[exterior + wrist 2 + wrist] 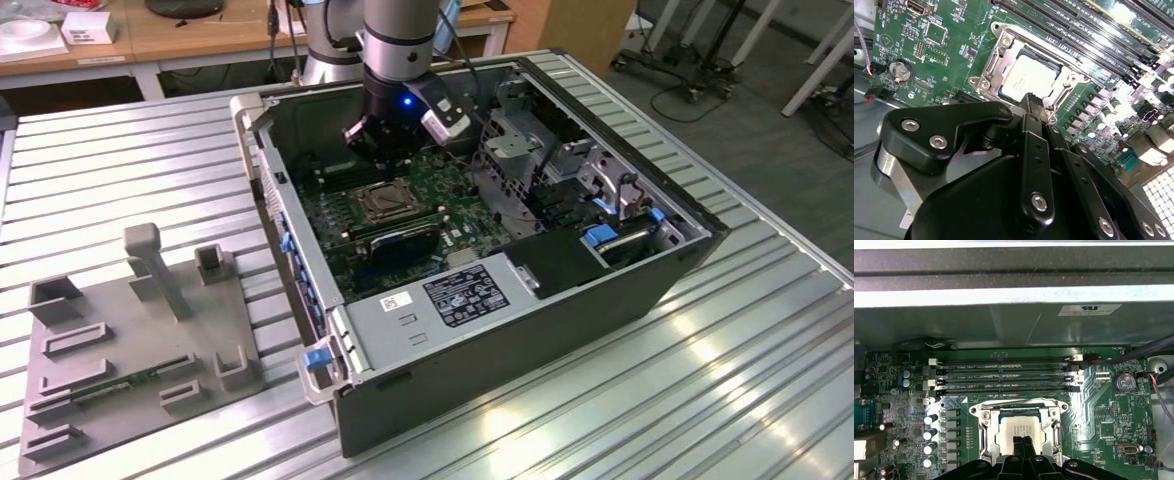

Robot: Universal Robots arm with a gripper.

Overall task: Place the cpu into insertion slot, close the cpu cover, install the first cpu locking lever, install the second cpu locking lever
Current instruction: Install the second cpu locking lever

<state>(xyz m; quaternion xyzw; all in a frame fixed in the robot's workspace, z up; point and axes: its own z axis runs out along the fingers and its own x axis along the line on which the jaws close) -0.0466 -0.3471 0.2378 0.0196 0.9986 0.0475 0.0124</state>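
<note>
We see the gripper (pixel 1022 447) hanging just over the cpu (pixel 1019 429), its two black fingers (pixel 1035 107) pressed together with nothing between them. The cpu lies flat in the insertion slot (pixel 1029 75), and the cpu cover (pixel 985 426) appears to be down around it, its silvery frame ringing the chip. Faint dark print crosses the chip's top, too small for us to make out, and white lettering runs along the green motherboard (pixel 1106 412).

Beside the slot in the first wrist view lie long black memory slots (pixel 1004 375), a row of silvery capacitors (pixel 930 432) and a round coin battery (pixel 1125 382). A white sticker (pixel 1089 309) sits on the grey case wall above.

In the exterior view the arm (pixel 400 50) reaches down into the open computer case (pixel 494 330), which carries a dark printed label (pixel 465 296). The case rests on a ribbed metal table (pixel 707 400), with a grey fixture block (pixel 134 340) towards the exterior view's left. Wooden desks (pixel 200 40) stand behind.
</note>
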